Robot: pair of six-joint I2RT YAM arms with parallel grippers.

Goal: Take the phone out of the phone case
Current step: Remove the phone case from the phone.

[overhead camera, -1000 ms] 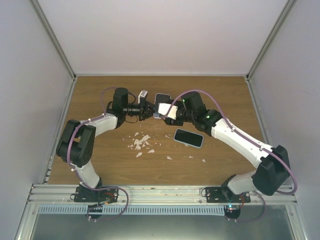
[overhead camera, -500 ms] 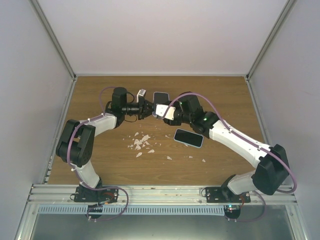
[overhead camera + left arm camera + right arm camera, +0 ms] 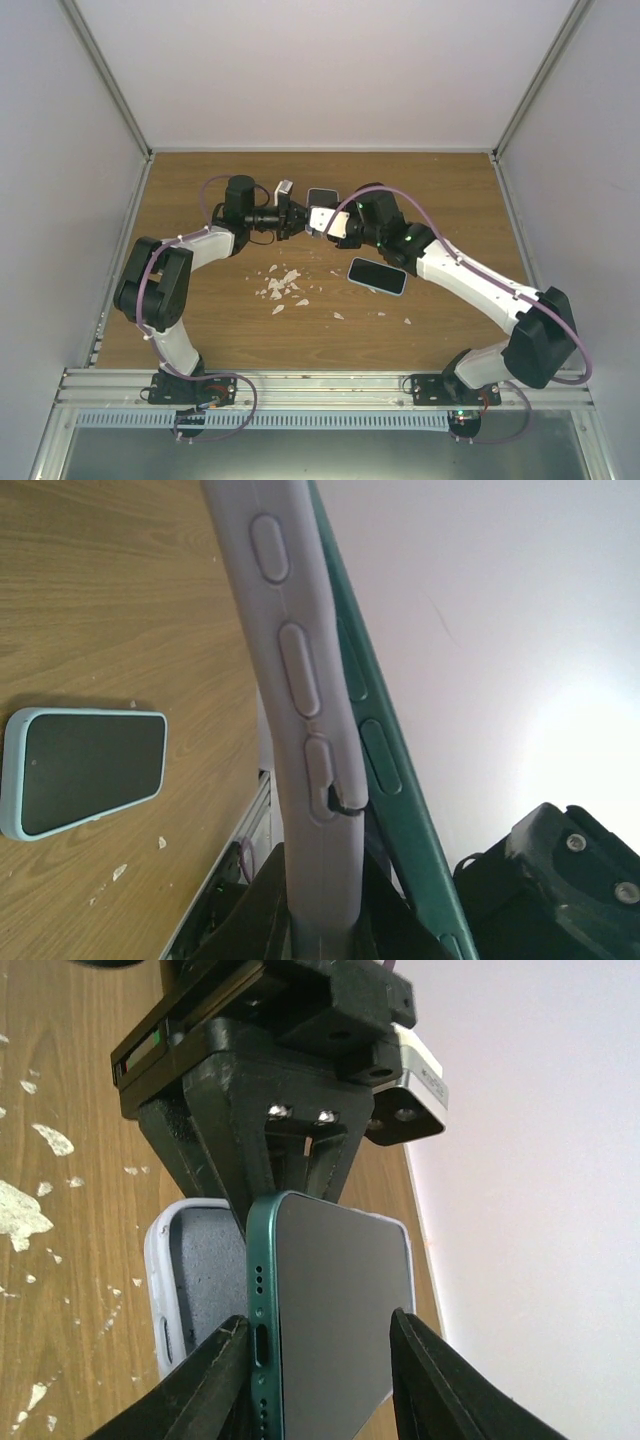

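The pale lavender phone case (image 3: pixel 300 710) is clamped at its lower end in my left gripper (image 3: pixel 320 920). The dark green phone (image 3: pixel 330 1310) is tilted out of the case (image 3: pixel 190 1290), with one long edge lifted away and the grey inside showing. My right gripper (image 3: pixel 325 1370) is closing across the phone's width near its port end. The phone's green edge also shows in the left wrist view (image 3: pixel 385 770). In the top view, the left gripper (image 3: pixel 293 220) and the right gripper (image 3: pixel 338 226) meet over the far middle of the table, with the case (image 3: pixel 321 217) between them.
A second phone in a light blue case (image 3: pixel 377 275) lies screen up near the right arm and also shows in the left wrist view (image 3: pixel 85 770). The held dark phone (image 3: pixel 322 195) shows just behind the grippers. White crumbs (image 3: pixel 282 285) are scattered on the wooden table (image 3: pixel 200 320).
The right gripper and the held phone and case have shifted slightly left and away. The left arm has barely moved.
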